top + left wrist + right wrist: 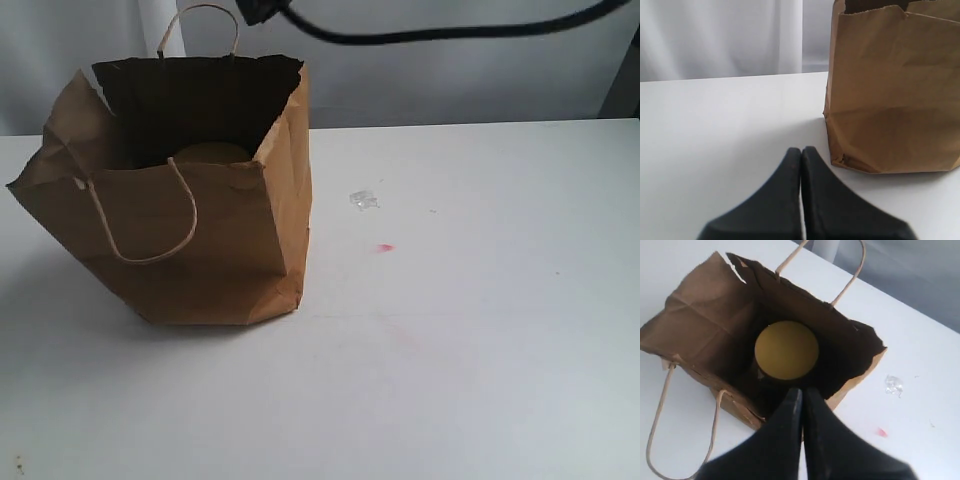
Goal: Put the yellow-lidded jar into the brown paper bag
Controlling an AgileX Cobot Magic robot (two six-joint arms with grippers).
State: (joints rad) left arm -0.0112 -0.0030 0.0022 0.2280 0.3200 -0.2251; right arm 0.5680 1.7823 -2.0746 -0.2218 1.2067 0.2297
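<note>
The brown paper bag (pixel 200 240) stands open on the white table, left of centre, its cord handles hanging loose. The yellow-lidded jar (pixel 786 349) stands upright inside it; only its round mustard lid (pixel 210 153) shows over the bag's front edge. My right gripper (pixel 802 390) hovers above the bag's mouth, shut with nothing held, its black fingers pressed together. My left gripper (pixel 801 149) is low over the table beside the bag (pixel 892 95), also shut and empty. Neither gripper's fingers show in the exterior view.
A black cable (pixel 430 30) and a dark part of an arm (pixel 262 10) cross the top of the exterior view. A small clear plastic scrap (pixel 363 200) and a red speck (pixel 385 247) lie on the table (pixel 480 360) right of the bag.
</note>
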